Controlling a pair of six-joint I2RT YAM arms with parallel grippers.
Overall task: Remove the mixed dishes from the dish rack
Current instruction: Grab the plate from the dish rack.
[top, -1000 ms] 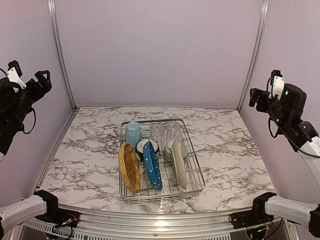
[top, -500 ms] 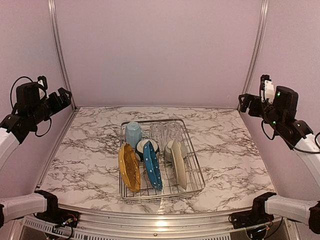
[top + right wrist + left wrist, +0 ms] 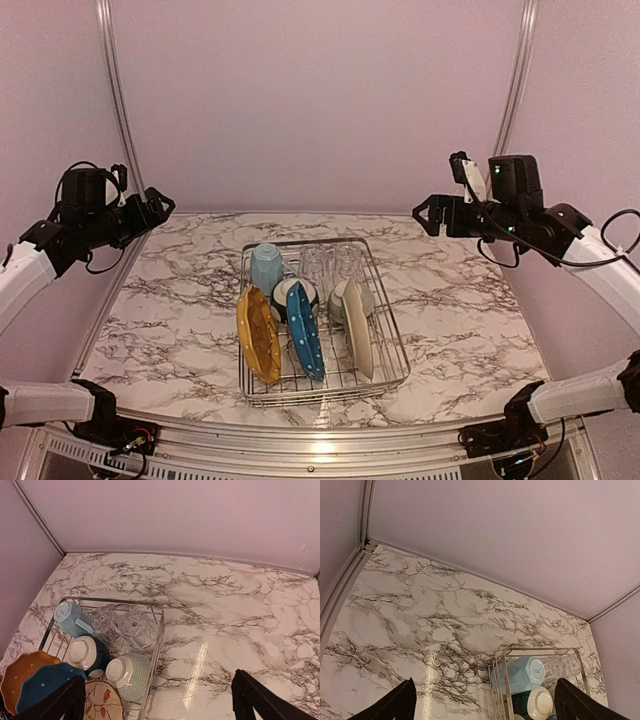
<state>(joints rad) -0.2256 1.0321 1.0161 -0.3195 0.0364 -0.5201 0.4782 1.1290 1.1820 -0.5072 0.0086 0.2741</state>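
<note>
The silver wire dish rack [image 3: 396,345] stands mid-table. In it stand a yellow plate [image 3: 258,335], a white-dotted blue plate [image 3: 304,332] and a beige plate [image 3: 358,328]. Behind them are a dark-teal-and-white bowl [image 3: 293,295], a grey-green bowl [image 3: 343,300], a light blue mug [image 3: 266,266] and two clear glasses [image 3: 313,264]. My left gripper [image 3: 156,205] is open and empty, high to the rack's far left; its wrist view shows the mug [image 3: 522,674]. My right gripper [image 3: 430,215] is open and empty, high to the far right; its wrist view shows the grey-green bowl [image 3: 130,676] and glasses [image 3: 125,625].
The marble table [image 3: 180,310] is bounded by lilac walls at the back and both sides, with metal corner rails [image 3: 112,100]. Bare marble lies left and right of the rack.
Both arms have swung in from the side walls towards the rack and come lower. The dishes and the rack have not moved.
</note>
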